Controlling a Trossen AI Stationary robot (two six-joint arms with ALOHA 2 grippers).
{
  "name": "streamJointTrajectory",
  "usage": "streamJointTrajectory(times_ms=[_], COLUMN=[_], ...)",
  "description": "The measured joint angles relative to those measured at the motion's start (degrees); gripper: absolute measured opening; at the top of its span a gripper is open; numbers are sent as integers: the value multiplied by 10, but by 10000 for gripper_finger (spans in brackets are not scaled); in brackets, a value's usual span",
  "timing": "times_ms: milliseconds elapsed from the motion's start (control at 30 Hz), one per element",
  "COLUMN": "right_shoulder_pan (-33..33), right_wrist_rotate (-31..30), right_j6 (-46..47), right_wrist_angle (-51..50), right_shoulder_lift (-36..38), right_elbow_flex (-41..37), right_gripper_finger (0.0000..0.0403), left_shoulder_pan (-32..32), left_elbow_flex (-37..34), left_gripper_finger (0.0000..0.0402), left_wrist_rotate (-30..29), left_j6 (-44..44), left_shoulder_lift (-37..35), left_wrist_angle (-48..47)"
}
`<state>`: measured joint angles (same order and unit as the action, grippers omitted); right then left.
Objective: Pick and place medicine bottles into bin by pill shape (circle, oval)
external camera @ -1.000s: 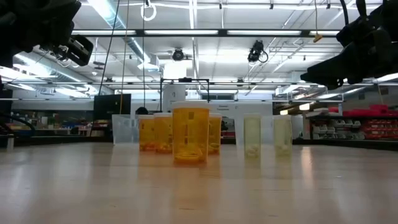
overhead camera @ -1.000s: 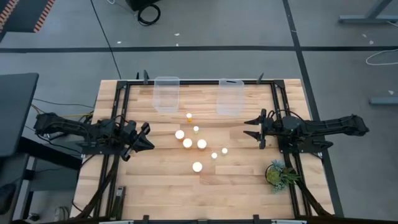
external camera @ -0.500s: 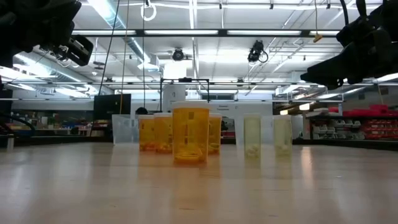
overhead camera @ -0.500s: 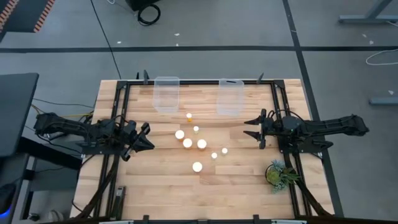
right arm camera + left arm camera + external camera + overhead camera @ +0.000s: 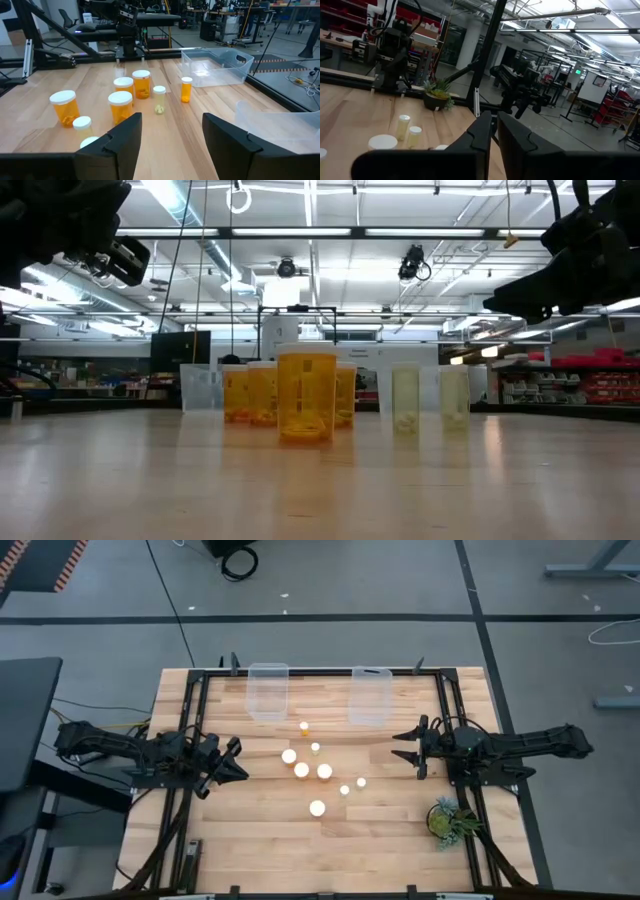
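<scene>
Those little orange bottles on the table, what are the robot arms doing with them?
Nothing yet. The medicine bottles stand in a cluster mid-table, untouched. The left gripper waits at the left side, jaws nearly closed, and the right gripper waits at the right side, jaws open. Both hold nothing. The two clear bins at the far edge look empty.

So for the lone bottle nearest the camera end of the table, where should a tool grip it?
Probably from above, closing across the orange body just under the white cap of that bottle. It stands upright, apart from the other bottles, so both sides are free for fingers.
</scene>
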<state>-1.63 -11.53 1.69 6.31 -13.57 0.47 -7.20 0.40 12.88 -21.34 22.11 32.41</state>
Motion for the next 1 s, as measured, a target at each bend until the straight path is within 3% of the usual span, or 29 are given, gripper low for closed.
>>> streamJointTrajectory(times_ms=[200,333,500,767,1000], right_shoulder_pan=[0,0,0,0,0], right_wrist_rotate=[0,0,0,0,0], right_j6=[0,0,0,0,0], right_wrist_angle=[0,0,0,0,0], right_shoulder_lift=[0,0,0,0,0], right_elbow_flex=[0,0,0,0,0], right_gripper_finger=[216,216,216,216,216], left_shoulder_pan=[0,1,0,0,0], left_elbow_flex=[0,0,0,0,1], left_gripper_finger=[34,28,33,32,26], left_wrist_rotate=[-1,-95,-116,-123,-197], left_j6=[0,-9,-43,42,70], left_shoulder_lift=[0,-1,0,0,0], left_wrist_angle=[0,20,34,39,55])
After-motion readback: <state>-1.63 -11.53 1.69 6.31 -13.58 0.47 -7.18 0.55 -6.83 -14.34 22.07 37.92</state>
